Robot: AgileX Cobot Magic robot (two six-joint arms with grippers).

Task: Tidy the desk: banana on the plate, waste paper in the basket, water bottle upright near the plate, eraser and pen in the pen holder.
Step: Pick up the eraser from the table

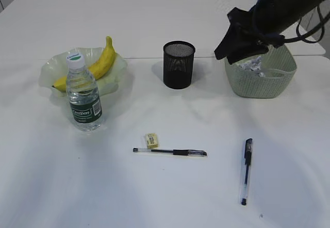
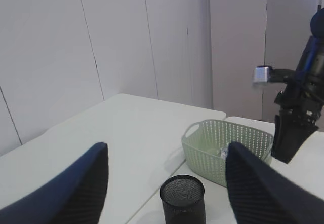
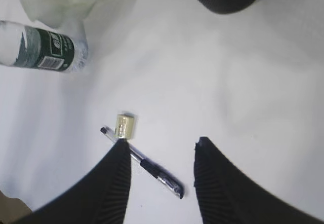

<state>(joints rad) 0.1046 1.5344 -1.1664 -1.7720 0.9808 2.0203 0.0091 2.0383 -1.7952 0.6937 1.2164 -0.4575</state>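
You get even, bright, diffuse lighting across the white table (image 1: 170,197), soft pale shadows beside the pen holder (image 1: 179,64) and water bottle (image 1: 83,95), mild washout toward the far edge, slightly soft focus throughout, and blurred, dark right gripper fingers (image 3: 114,193) close to the lens.

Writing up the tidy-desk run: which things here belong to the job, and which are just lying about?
Job things:
yellow banana
pale green wavy plate
clear plastic water bottle
crumpled waste paper
green woven basket
black mesh pen holder
small yellow eraser
two black-capped pens

Lying about:
nothing
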